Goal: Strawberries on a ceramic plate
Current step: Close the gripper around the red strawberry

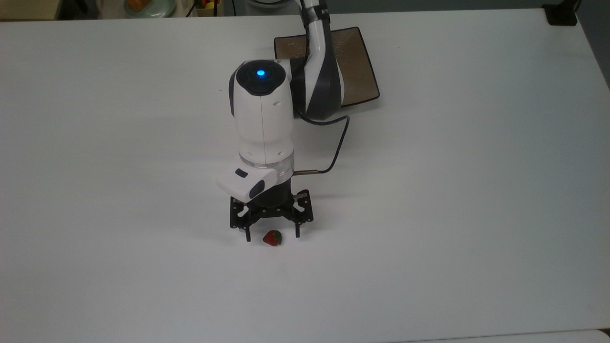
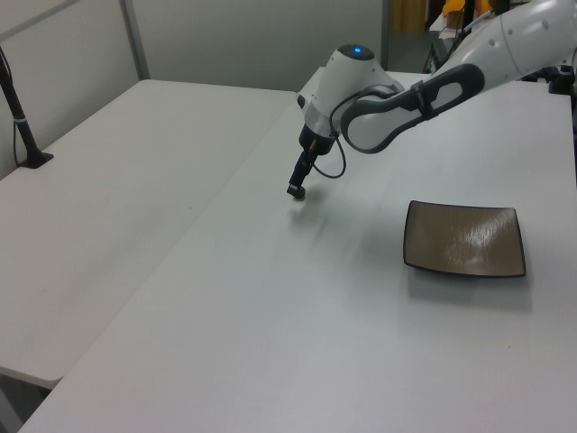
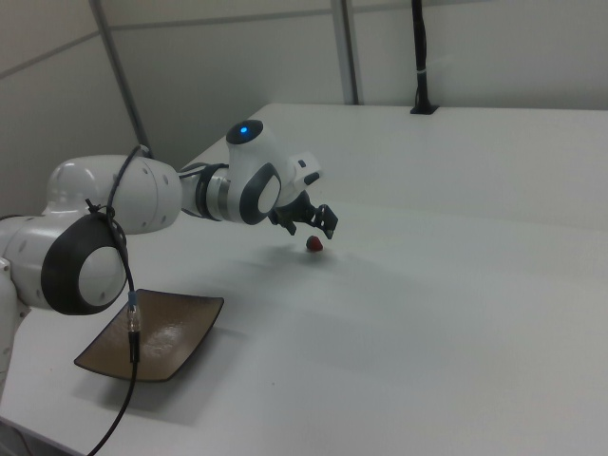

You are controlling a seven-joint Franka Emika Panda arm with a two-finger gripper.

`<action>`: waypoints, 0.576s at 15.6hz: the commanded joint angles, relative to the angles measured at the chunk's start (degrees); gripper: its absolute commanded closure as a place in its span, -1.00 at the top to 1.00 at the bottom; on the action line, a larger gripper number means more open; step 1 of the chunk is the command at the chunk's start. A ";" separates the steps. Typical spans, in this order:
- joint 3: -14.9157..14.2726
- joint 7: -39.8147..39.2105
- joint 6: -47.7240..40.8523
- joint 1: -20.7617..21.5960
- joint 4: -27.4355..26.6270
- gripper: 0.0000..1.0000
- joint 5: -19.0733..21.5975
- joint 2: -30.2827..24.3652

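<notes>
A small red strawberry (image 1: 272, 238) with a green cap lies on the white table, near the front middle in the top view. My gripper (image 1: 272, 236) hangs open over it, one fingertip on each side of the berry in the top view. In the right view the gripper (image 3: 313, 231) stands just above the strawberry (image 3: 313, 244) and does not touch it. In the left view the gripper (image 2: 295, 190) covers most of the berry. The square brown ceramic plate (image 1: 358, 64) lies far behind, partly hidden by the arm; it holds nothing in the left view (image 2: 464, 238).
A black cable (image 1: 337, 150) loops off the wrist. A pale green round plate (image 1: 148, 7) sits past the table's far edge. Black post mounts stand at the table corner (image 1: 560, 14) and on the neighbouring table (image 2: 23, 126).
</notes>
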 commanded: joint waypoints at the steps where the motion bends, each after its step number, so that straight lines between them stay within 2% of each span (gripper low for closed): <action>1: -0.27 1.49 3.50 0.52 -0.73 0.79 -2.25 0.90; 3: -0.27 1.58 3.68 0.52 -1.43 0.51 -4.71 1.42; 4: -0.27 1.66 3.68 0.52 -1.44 0.44 -4.81 1.51; 9: -0.27 1.66 3.77 0.43 -1.53 -0.45 -4.54 1.43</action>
